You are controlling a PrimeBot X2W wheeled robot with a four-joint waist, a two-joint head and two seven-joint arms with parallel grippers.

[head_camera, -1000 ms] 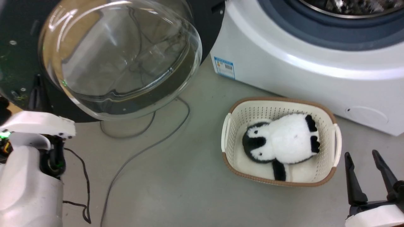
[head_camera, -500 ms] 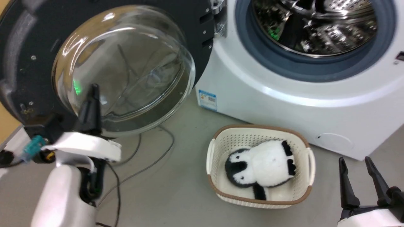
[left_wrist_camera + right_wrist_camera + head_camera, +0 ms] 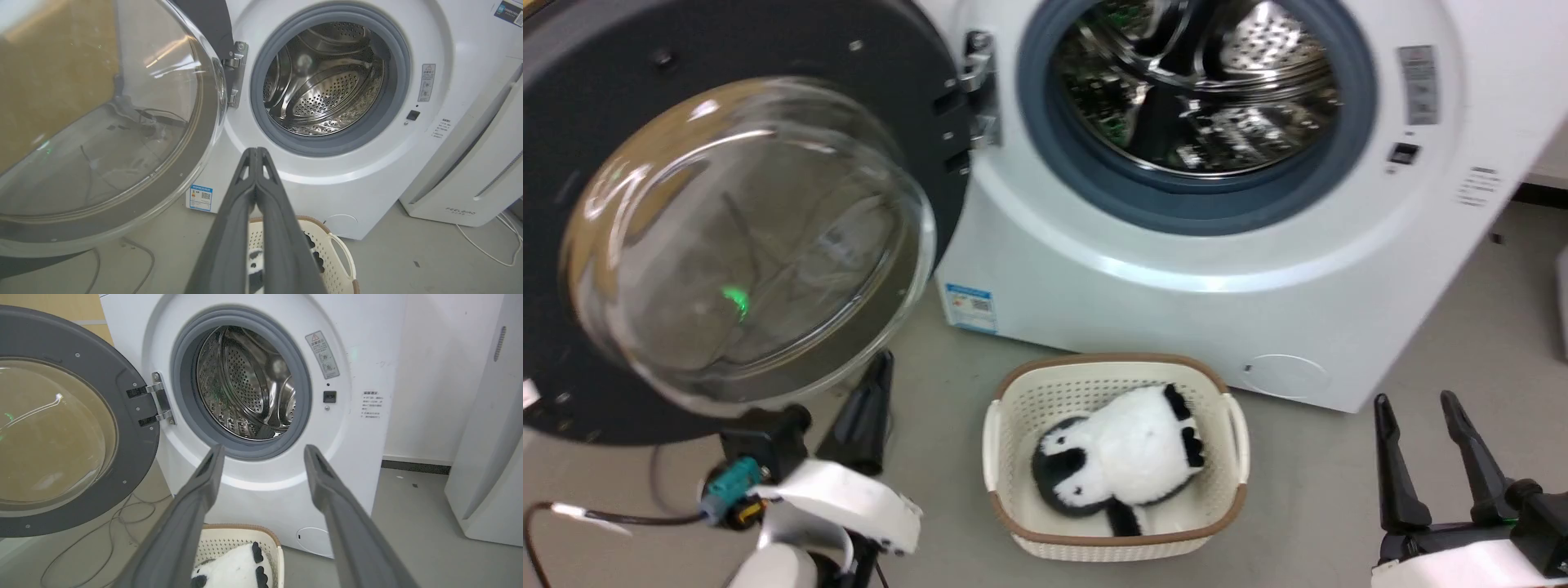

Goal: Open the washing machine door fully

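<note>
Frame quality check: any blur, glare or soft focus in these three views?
Head view: slight motion blur on the washing machine; green light reflected in the washing machine door glass. Left wrist view: bright glare streaks on that glass. Right wrist view: own fingers soft close to the lens.

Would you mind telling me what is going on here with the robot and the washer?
The washing machine door is swung wide to the left of the washing machine, exposing the steel drum. Neither claw holds it: the left claw is shut and empty below the door, the right claw open off to the right. A basket with a plush penguin sits on the floor in front.
</note>
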